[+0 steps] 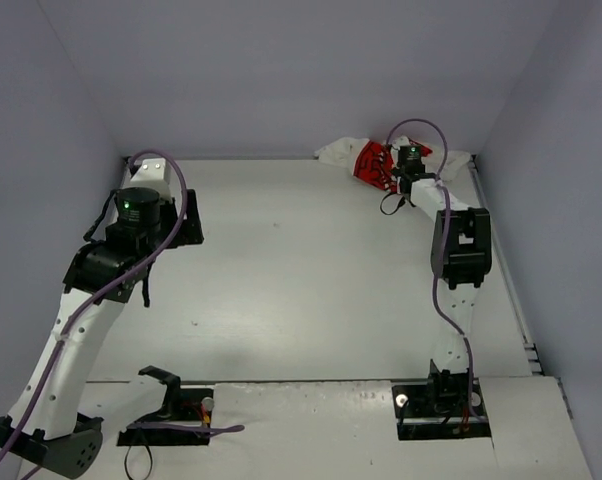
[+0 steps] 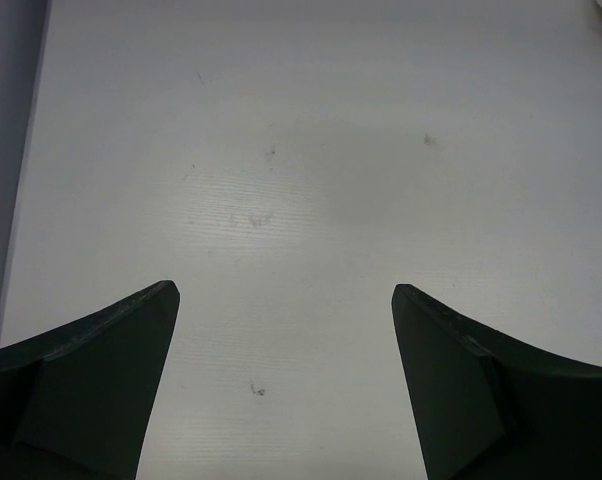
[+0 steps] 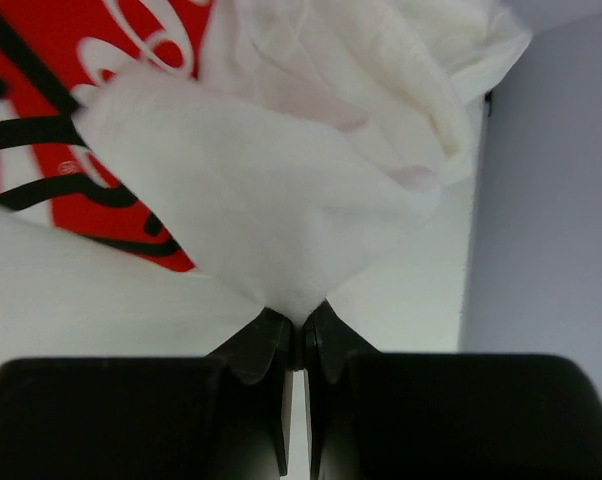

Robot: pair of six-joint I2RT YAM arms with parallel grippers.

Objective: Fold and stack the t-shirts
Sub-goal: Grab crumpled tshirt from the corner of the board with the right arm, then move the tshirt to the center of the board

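A white t-shirt [image 1: 343,152] with a red chest print lies crumpled at the table's far right, against the back wall. My right gripper [image 1: 409,172] is at it and is shut on a pinched fold of its white cloth [image 3: 271,210]. The fold fans up from the closed tips [image 3: 301,322]. The red print with white script and black lines [image 3: 56,110] shows at the left of the right wrist view. My left gripper [image 1: 176,228] is open and empty at the far left, over bare table. Its dark fingers [image 2: 101,385] stand wide apart.
The grey side wall [image 3: 551,200] rises close on the right of the shirt. The back wall [image 1: 301,80] stands just behind it. The white table [image 1: 301,280] lies between the two arms. A cable loops over the right arm's wrist [image 1: 416,130].
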